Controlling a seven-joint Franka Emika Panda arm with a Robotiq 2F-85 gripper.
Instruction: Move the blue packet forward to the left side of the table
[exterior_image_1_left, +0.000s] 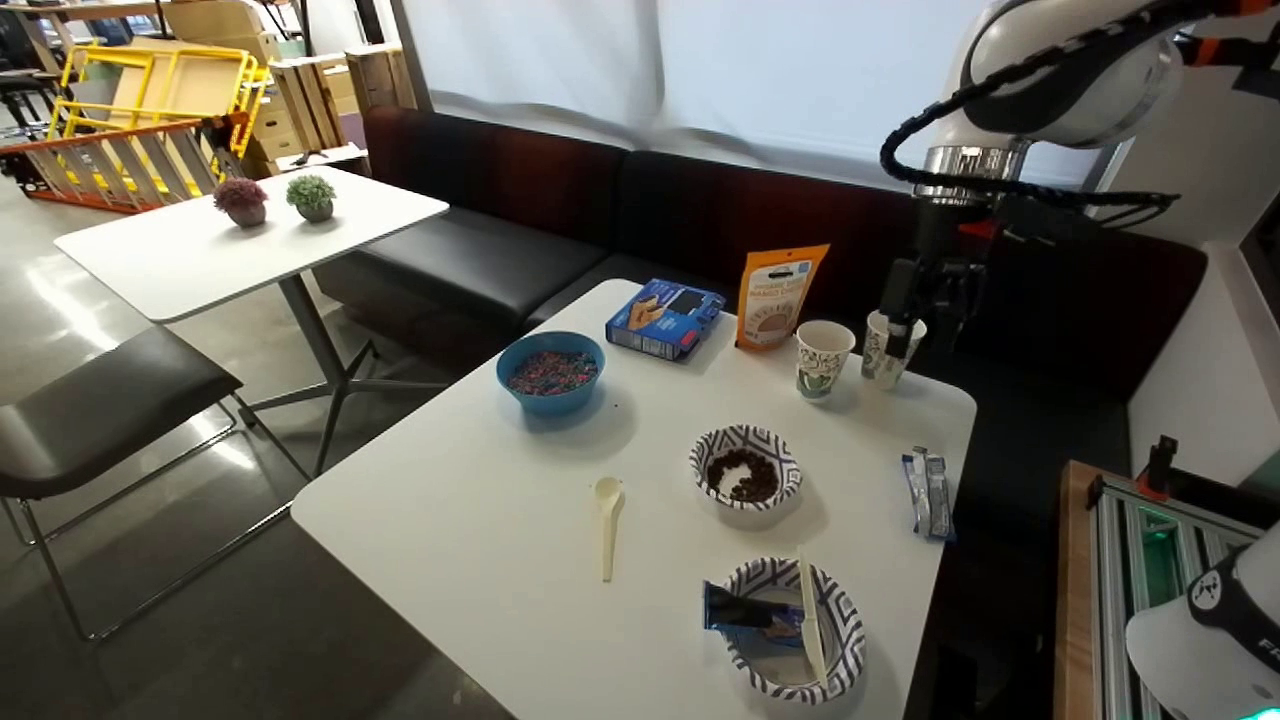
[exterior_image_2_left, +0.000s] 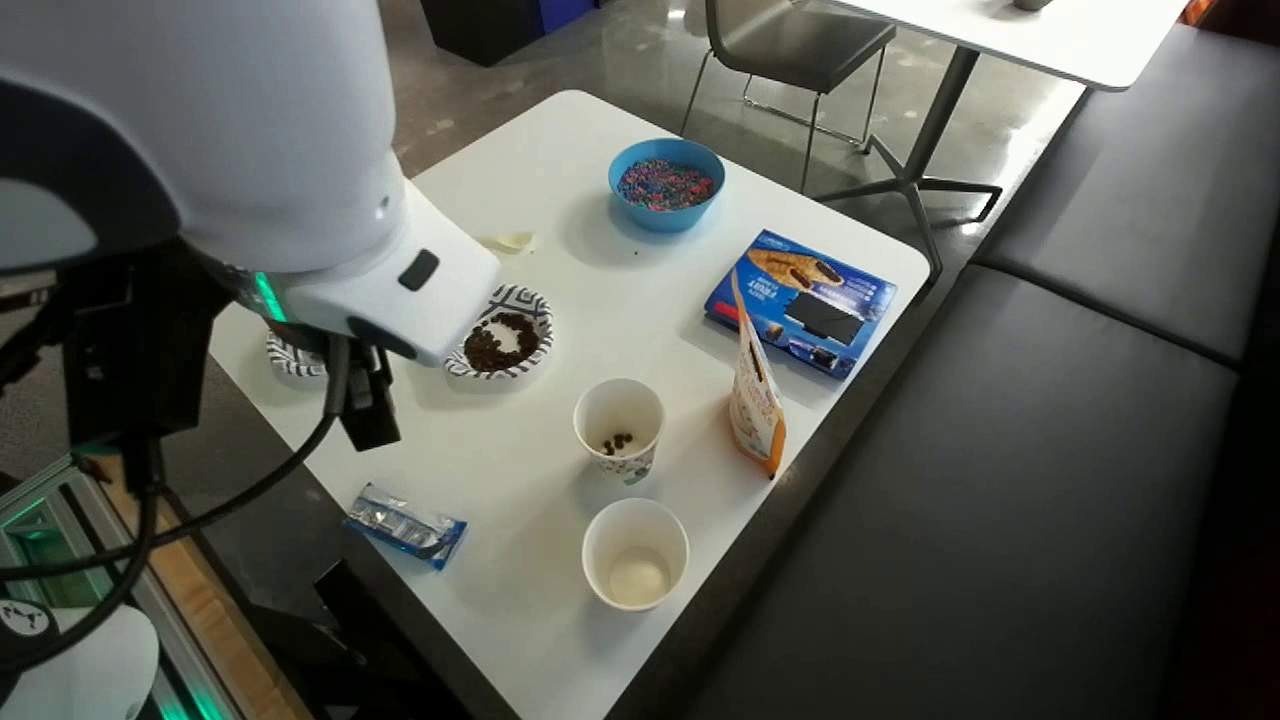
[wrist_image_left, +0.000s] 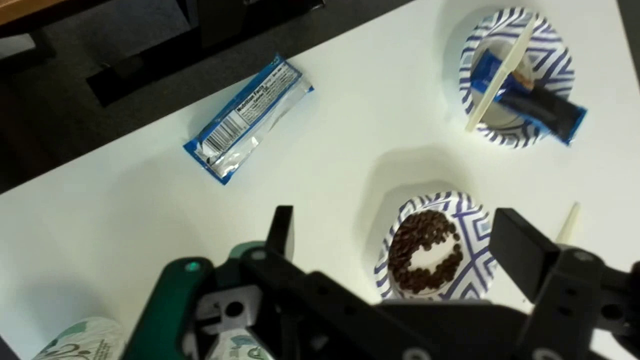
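Clearly, the hand (wrist_image_left: 397, 237) had its fingers (wrist_image_left: 520, 250) spread far apart, with a broad gap between the black pads and nothing in their grasp. It hung above the counter (wrist_image_left: 340, 140), clear of everything set there. In the wrist view a patterned paper bowl (wrist_image_left: 475, 225) of small brown pieces (wrist_image_left: 420, 230) showed through that gap, though it sat on the counter below the fingertips.

The blue packet (wrist_image_left: 250, 117) lay flat at the counter's edge on the side of the robot's base (exterior_image_1_left: 1210, 640), one corner reaching the rim. Its upturned face carried a Nutrition Facts panel, a barcode and crinkled silver film. It was apart from the paper bowl and, in the wrist view, outside the fingers' spread.

A second patterned bowl (wrist_image_left: 557, 55) held a blue wrapper (wrist_image_left: 542, 107), one end of which jutted past the rim, and a pale utensil (wrist_image_left: 505, 70) lay across it. In an exterior view a pale spoon (exterior_image_1_left: 608, 530) lay on the counter, with a blue bowl (exterior_image_1_left: 550, 402) of coloured bits (exterior_image_1_left: 553, 373) beyond it. A blue box (exterior_image_1_left: 655, 325) lay flat with an orange pouch (exterior_image_1_left: 785, 295) standing just beside it. A paper cup (exterior_image_2_left: 620, 405) holding brown pieces (exterior_image_2_left: 617, 442) stood near another cup (exterior_image_2_left: 635, 545).
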